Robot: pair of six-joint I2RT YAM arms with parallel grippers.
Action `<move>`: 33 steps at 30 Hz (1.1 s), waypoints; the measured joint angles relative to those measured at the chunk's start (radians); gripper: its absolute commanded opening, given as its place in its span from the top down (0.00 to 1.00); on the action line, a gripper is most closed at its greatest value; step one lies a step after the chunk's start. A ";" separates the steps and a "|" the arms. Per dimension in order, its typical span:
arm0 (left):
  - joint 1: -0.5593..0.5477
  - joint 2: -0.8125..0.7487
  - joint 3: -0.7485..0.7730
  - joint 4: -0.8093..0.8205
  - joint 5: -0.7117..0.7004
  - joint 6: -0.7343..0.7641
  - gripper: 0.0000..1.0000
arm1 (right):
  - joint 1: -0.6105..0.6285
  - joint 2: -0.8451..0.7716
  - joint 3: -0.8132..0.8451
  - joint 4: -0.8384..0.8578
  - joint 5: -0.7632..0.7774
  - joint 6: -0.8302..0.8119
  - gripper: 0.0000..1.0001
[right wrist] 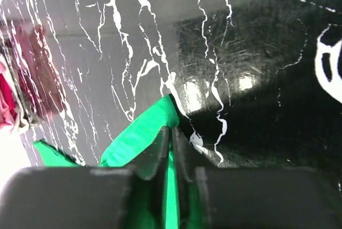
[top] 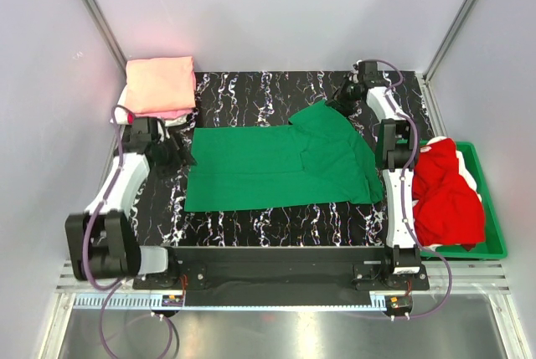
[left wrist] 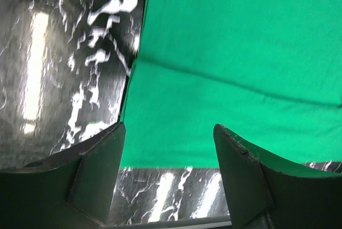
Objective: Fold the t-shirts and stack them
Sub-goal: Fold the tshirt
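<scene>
Right up against the right wrist cam, the right gripper (right wrist: 171,133) has its fingers pinched tight together with a strip of the green shirt (top: 268,166) caught between them. It's at the far right of the table (top: 251,225), and from the top view I can see a corner of the shirt stretching out toward it. On my left wrist cam the left gripper (left wrist: 168,127) has its fingers spread wide with nothing in them, sitting right at the shirt's left edge; can't tell if the tips touch the cloth. The green shirt itself lies in the middle of the black marble table, mostly flat, with its right side folded over itself. Back left corner has a folded peach shirt (top: 161,83) on top of a small stack. A red shirt (top: 448,200) sits crumpled in the green bin (top: 496,233) off the table's right side, beside the right arm.
</scene>
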 measured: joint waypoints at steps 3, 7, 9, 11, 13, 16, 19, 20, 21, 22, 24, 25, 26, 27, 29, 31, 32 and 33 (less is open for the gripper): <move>-0.001 0.130 0.092 0.025 -0.015 -0.019 0.29 | 0.000 -0.001 -0.006 0.005 -0.005 -0.006 1.00; -0.001 0.335 0.261 0.057 -0.046 -0.038 0.30 | 0.000 -0.010 -0.024 0.020 -0.010 -0.015 1.00; -0.001 0.426 0.330 0.079 -0.061 -0.045 0.31 | 0.001 -0.019 -0.041 0.029 -0.010 -0.019 1.00; 0.000 0.492 0.381 0.084 -0.069 -0.048 0.32 | 0.002 -0.034 -0.063 0.031 -0.009 -0.022 1.00; 0.000 0.560 0.436 0.084 -0.074 -0.050 0.35 | 0.002 -0.056 -0.097 0.030 -0.008 -0.027 1.00; 0.000 0.654 0.510 0.098 -0.078 -0.053 0.37 | 0.004 -0.110 -0.178 0.030 0.000 -0.030 1.00; -0.004 0.725 0.569 0.100 -0.079 -0.057 0.39 | 0.004 -0.182 -0.288 0.040 0.008 -0.029 1.00; -0.006 0.748 0.589 0.099 -0.079 -0.058 0.39 | 0.004 -0.209 -0.327 0.046 0.010 -0.029 1.00; -0.009 0.768 0.610 0.100 -0.082 -0.060 0.39 | 0.004 -0.237 -0.360 0.047 0.012 -0.029 1.00; -0.013 0.787 0.628 0.101 -0.084 -0.064 0.39 | 0.004 -0.262 -0.387 0.050 0.015 -0.029 1.00; -0.024 0.815 0.655 0.103 -0.086 -0.070 0.41 | 0.004 -0.312 -0.436 0.071 0.016 -0.028 1.00; -0.029 0.819 0.664 0.110 -0.087 -0.073 0.41 | 0.005 -0.337 -0.459 0.080 0.016 -0.028 1.00; -0.035 0.823 0.668 0.115 -0.087 -0.076 0.43 | 0.005 -0.363 -0.480 0.089 0.016 -0.028 1.00; -0.040 0.828 0.671 0.120 -0.087 -0.081 0.46 | 0.005 -0.386 -0.500 0.099 0.017 -0.028 1.00; -0.051 0.840 0.680 0.129 -0.087 -0.087 0.51 | 0.005 -0.419 -0.526 0.117 0.017 -0.028 1.00; -0.060 0.854 0.695 0.137 -0.086 -0.097 0.66 | 0.005 -0.438 -0.542 0.132 0.016 -0.029 1.00; -0.064 0.860 0.699 0.143 -0.086 -0.100 0.72 | 0.005 -0.441 -0.548 0.139 0.016 -0.029 1.00; -0.068 0.865 0.699 0.151 -0.085 -0.104 0.82 | 0.005 -0.441 -0.552 0.143 0.016 -0.029 1.00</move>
